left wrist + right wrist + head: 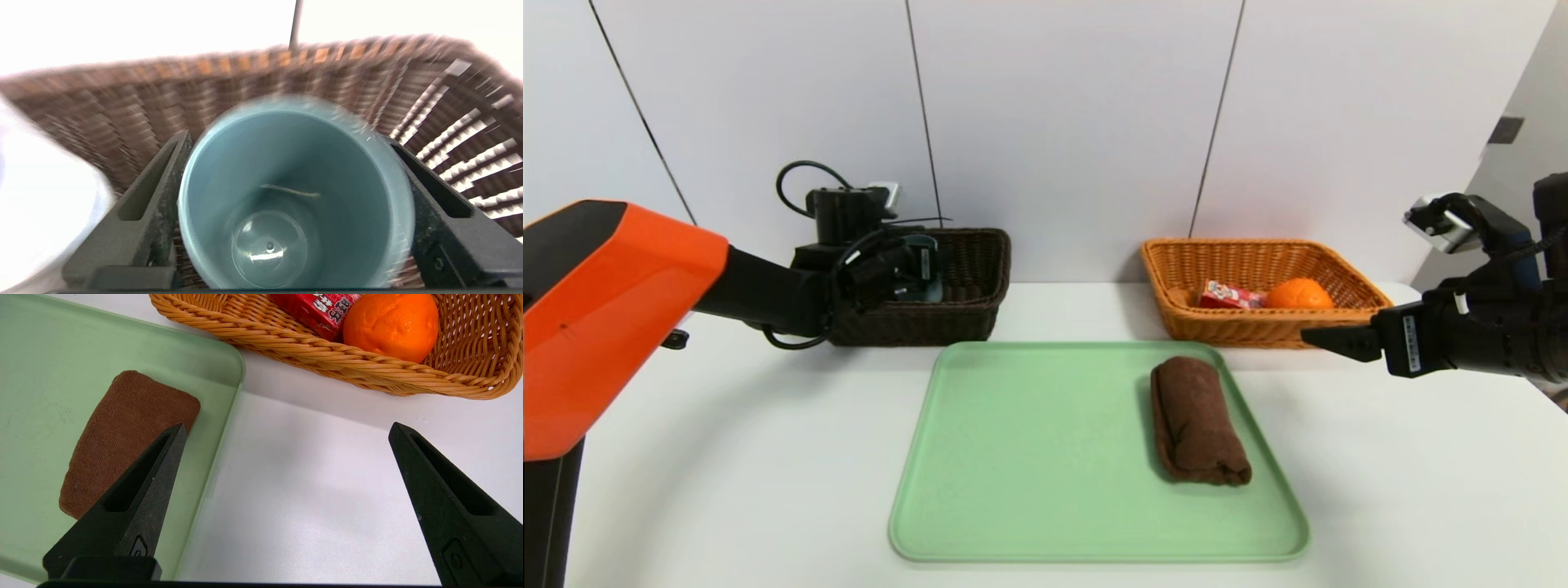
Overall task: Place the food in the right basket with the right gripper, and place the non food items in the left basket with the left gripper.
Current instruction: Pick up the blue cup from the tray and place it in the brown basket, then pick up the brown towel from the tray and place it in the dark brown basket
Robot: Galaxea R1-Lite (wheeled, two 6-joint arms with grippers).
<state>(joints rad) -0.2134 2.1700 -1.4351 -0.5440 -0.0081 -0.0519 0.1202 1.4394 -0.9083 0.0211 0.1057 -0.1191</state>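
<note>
My left gripper (pixel 913 273) reaches over the dark brown left basket (pixel 976 282). Its fingers (pixel 163 171) stand wide apart on either side of a light blue cup (pixel 294 183), close to the cup's wall. The cup (pixel 927 269) lies with its mouth toward the wrist, inside the left basket (pixel 122 94). A rolled brown towel (pixel 1196 420) lies on the right side of the green tray (pixel 1013 523). My right gripper (pixel 1319 336) hovers open and empty over the table right of the towel (pixel 122 437). An orange (pixel 1298 294) and a red packet (pixel 1229 296) lie in the tan right basket (pixel 1176 269).
The tray (pixel 41 355) takes up the middle of the white table, with both baskets behind it against the wall. The right gripper (pixel 287 425) points at the bare strip between the tray's edge and the tan basket (pixel 286 339), where the orange (pixel 390 324) and packet (pixel 318 308) show.
</note>
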